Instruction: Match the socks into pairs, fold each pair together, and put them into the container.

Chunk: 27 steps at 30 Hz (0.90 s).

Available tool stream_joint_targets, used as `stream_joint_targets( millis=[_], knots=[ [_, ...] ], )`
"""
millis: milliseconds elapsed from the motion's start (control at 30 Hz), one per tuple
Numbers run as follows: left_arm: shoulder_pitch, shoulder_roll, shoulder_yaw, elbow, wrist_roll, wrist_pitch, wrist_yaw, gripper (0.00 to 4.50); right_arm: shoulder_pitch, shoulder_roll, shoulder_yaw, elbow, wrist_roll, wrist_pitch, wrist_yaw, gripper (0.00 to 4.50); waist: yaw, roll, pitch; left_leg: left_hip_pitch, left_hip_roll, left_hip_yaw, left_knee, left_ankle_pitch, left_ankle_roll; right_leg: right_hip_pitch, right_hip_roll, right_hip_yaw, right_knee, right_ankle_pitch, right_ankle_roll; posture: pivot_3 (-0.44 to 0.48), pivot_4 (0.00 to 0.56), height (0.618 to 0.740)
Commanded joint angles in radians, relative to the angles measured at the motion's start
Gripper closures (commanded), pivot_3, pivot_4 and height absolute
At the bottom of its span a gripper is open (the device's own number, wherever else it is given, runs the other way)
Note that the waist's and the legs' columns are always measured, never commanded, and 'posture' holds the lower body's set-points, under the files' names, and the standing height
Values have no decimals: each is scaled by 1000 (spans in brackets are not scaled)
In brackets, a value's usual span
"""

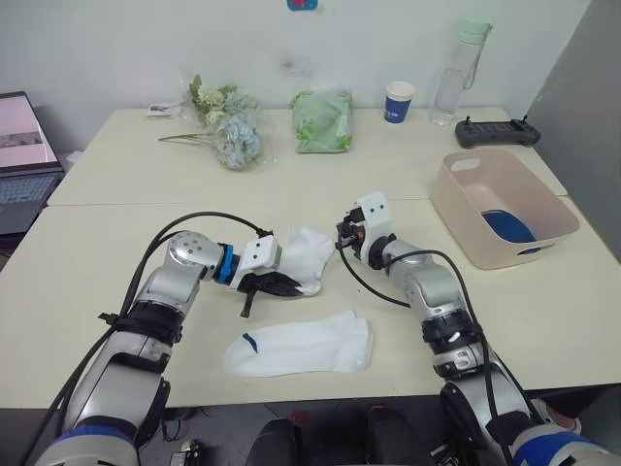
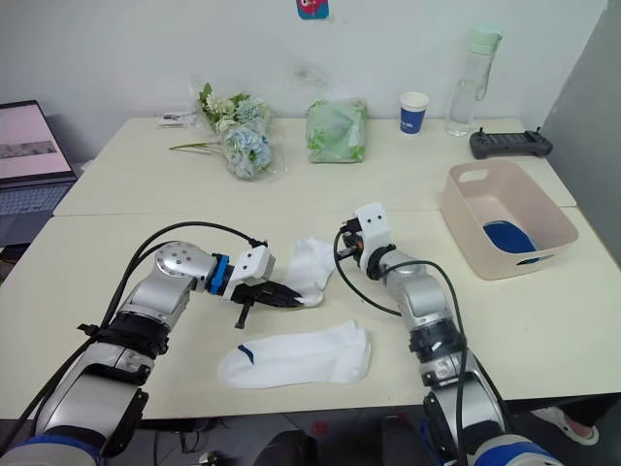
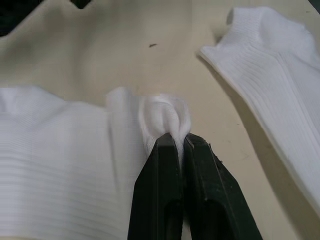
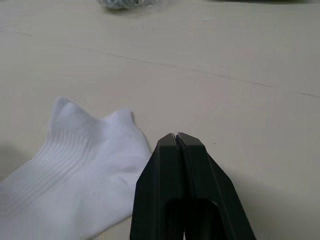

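One white sock (image 1: 309,252) lies crumpled at the table's middle. My left gripper (image 1: 281,284) is shut on a fold of its near edge, and the pinched cloth (image 3: 165,115) bunches up at the fingertips. A second white sock (image 1: 301,348) with a small dark cuff mark lies flat closer to me. My right gripper (image 1: 342,238) is shut on nothing, just right of the crumpled sock's cuff (image 4: 90,145). The pale pink container (image 1: 505,254) stands at the right with a dark blue sock (image 1: 506,226) inside.
Along the table's back stand a blue paper cup (image 1: 399,101), a clear bottle (image 1: 461,73), a black controller (image 1: 498,133), a green bag (image 1: 322,121) and a bunch of flowers (image 1: 228,121). A laptop (image 1: 24,160) sits at the far left.
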Motion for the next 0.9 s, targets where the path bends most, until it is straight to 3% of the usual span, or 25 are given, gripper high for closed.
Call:
stream_joint_targets(
  millis=[33,133,267,367,433,633,900],
  knots=[
    [-56,-17,17,87,2,-106,-38,4500,104,-3,-3,-270,17,67,-42,4463,1,0,0,0,0,0,0,0,0,0,0,0,0,0,0,0,150,740],
    [-99,-31,1,186,16,-188,-83,4500,203,-4,11,-425,14,128,-68,4463,2,0,0,-2,0,0,0,0,0,-2,0,0,1,0,0,0,150,740],
    [-114,12,-101,215,-13,-207,-95,4500,246,7,17,-493,18,157,-82,4463,-6,0,0,-1,-1,1,0,0,0,-2,2,0,2,0,0,0,150,740],
    [-97,53,-159,176,-65,-195,-95,4500,241,14,12,-503,44,166,-63,3897,-7,0,0,-1,0,0,0,0,0,-2,2,0,2,0,0,0,150,740],
    [-93,60,-164,173,-78,-193,-95,4500,226,1,25,-492,50,170,-41,3219,-6,0,0,-1,0,-1,0,0,0,-2,2,0,2,0,0,0,150,740],
    [-75,59,-143,163,-78,-189,-95,4500,12,-4,88,-148,-4,90,19,1094,-8,0,0,1,-1,1,0,0,1,-2,3,-1,4,0,0,0,150,740],
    [-52,65,-138,114,-78,-166,-95,4500,-192,67,85,335,-60,-132,19,1094,-12,0,0,0,-1,2,0,0,0,-2,2,-1,2,0,0,0,150,740]
  ],
)
